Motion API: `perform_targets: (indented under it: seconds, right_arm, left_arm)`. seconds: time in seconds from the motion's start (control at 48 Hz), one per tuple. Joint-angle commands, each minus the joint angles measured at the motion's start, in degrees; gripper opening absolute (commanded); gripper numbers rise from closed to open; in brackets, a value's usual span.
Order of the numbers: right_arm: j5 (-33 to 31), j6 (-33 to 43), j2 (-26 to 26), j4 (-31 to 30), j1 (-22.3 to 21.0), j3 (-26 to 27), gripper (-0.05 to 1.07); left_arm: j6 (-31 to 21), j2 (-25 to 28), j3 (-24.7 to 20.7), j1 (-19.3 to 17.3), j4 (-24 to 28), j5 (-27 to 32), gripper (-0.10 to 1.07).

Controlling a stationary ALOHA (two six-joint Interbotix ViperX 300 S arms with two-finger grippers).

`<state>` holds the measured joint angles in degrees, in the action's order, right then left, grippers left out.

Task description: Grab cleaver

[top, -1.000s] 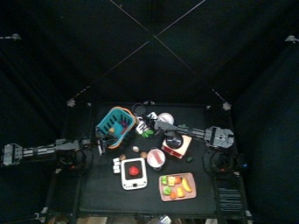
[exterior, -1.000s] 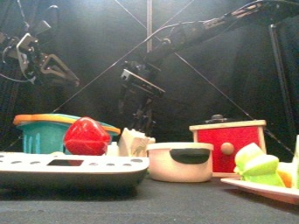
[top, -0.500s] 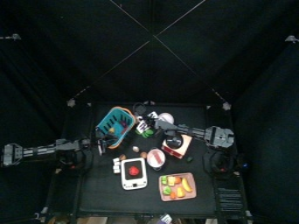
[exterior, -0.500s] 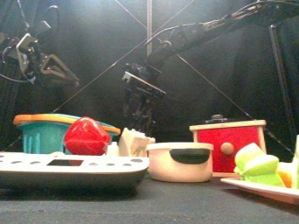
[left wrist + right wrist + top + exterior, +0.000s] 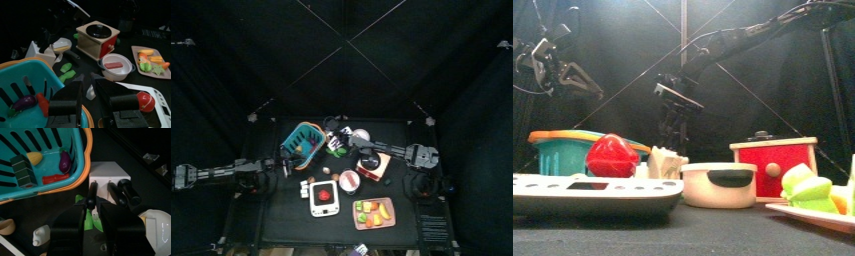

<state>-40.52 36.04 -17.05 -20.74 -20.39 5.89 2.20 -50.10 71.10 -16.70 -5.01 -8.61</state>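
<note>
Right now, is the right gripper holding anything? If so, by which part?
Right gripper straddles a black knife handle in the white knife block, closing; a firm hold cannot be told. Left gripper holds nothing.

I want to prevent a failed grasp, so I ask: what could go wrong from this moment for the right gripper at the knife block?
1. The right gripper is closing on one black handle in the white knife block. Other handles stand close beside it, so it may take the wrong tool.
2. The teal basket lies right next to the block; a jaw could bump its orange rim.
3. The block might lift or tip on pulling.
</note>
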Motion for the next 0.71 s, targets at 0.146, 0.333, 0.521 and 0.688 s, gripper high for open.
perform_targets:
  seconds: [0.146, 0.333, 0.521, 0.688]
  right_arm:
    - [-0.6, 0.1, 1.3, -0.3, -0.4, 1.0, 0.59]
    - [-0.7, 0.1, 1.3, -0.3, -0.4, 0.7, 0.59]
    - [-0.9, 0.1, 1.4, -0.3, -0.2, 0.9, 0.58]
    - [-1.5, 0.1, 1.8, -0.3, 0.0, 0.7, 0.58]
  left_arm:
    - [0.0, 0.0, -0.9, -0.2, 0.1, -0.4, 0.62]
    - [-0.1, 0.0, -0.9, -0.2, 0.1, -0.4, 0.62]
    - [0.0, 0.0, -0.9, -0.2, 0.1, -0.4, 0.62]
    - [0.0, 0.1, -0.9, -0.2, 0.1, -0.5, 0.62]
